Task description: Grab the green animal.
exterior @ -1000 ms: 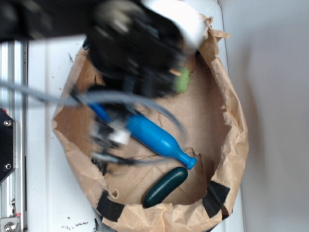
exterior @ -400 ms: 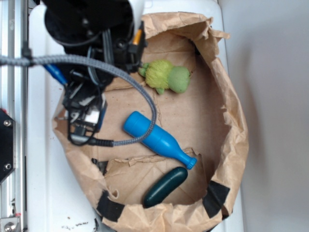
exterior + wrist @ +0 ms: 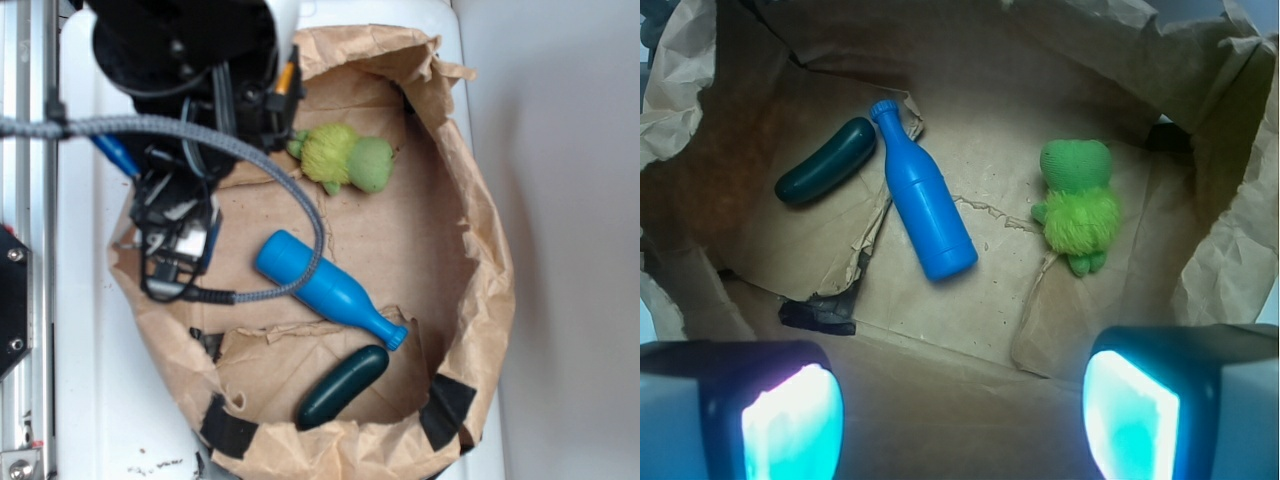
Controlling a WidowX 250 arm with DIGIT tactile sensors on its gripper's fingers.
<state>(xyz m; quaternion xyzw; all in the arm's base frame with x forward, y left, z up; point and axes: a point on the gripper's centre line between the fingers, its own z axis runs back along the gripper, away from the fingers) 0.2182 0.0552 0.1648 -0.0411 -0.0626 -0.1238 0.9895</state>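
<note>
Green animal is lying inside the paper bag. You are hovering the spread gripper above; descending off-centre is risking snagging the crumpled wall.

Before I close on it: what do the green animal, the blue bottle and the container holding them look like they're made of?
Green animal: plush, with a fuzzy yellow-green body and a smoother, duller green head. Blue bottle: probably hard plastic, uniform colour with a smooth, slightly glossy surface. Container: crumpled brown paper, creased and torn, rim patched with black tape.
</note>
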